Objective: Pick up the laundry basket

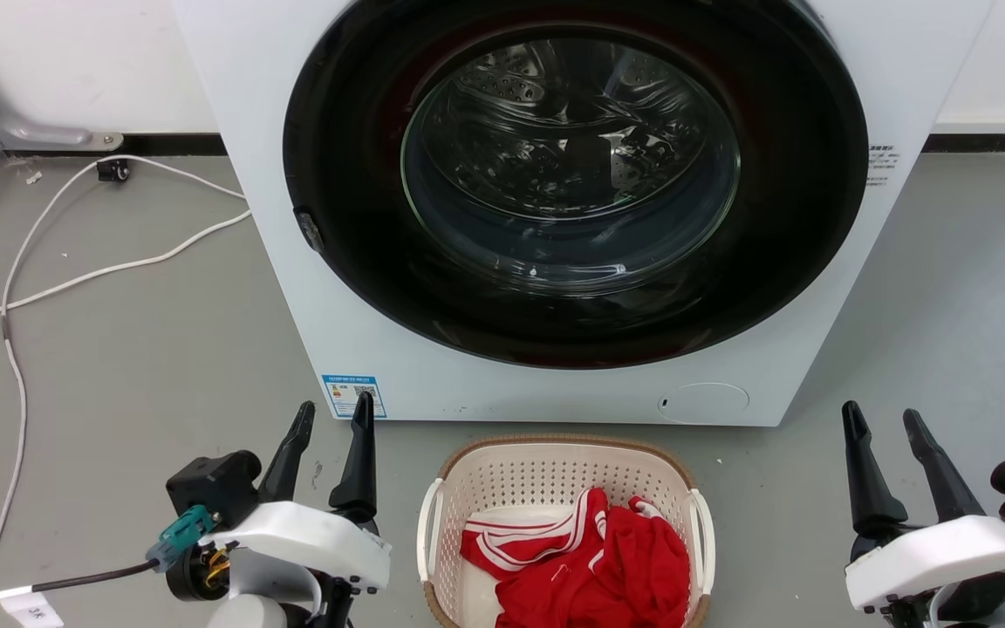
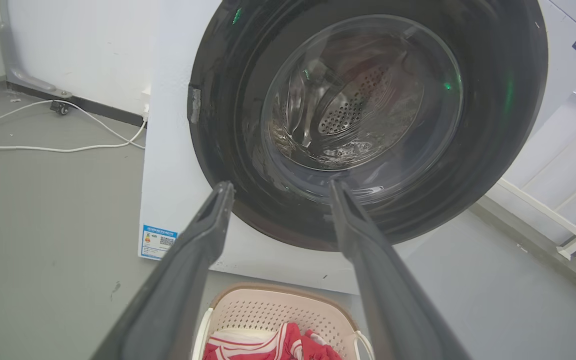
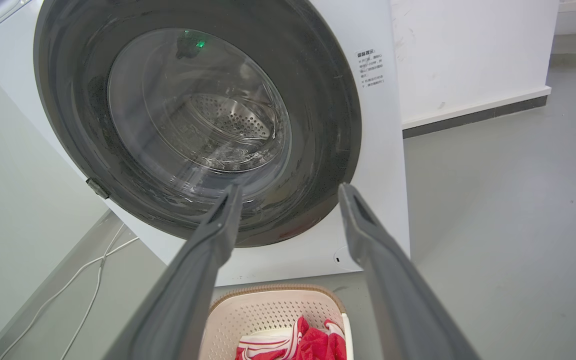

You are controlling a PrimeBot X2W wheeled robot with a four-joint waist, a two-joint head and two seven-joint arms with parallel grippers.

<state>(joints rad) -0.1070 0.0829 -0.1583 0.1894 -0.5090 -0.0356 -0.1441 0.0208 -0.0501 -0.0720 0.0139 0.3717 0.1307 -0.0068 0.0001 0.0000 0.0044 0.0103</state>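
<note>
The laundry basket (image 1: 546, 475) stands on the grey floor right in front of the washing machine, cream and perforated with a brown rim and white side handles. Red clothing with white stripes (image 1: 594, 558) lies inside it. My left gripper (image 1: 334, 417) is open to the left of the basket, well apart from it, fingers pointing at the machine. My right gripper (image 1: 886, 420) is open further off to the basket's right. The basket (image 2: 278, 312) shows low between the left gripper's (image 2: 279, 189) fingers, and the basket (image 3: 268, 312) shows low between the right gripper's (image 3: 290, 192) fingers too.
A white front-loading washing machine (image 1: 293, 218) with a shut round glass door (image 1: 572, 166) stands just behind the basket. White cables (image 1: 75, 279) trail over the floor at the left. A white wall (image 1: 75, 61) runs behind. Open grey floor lies on both sides.
</note>
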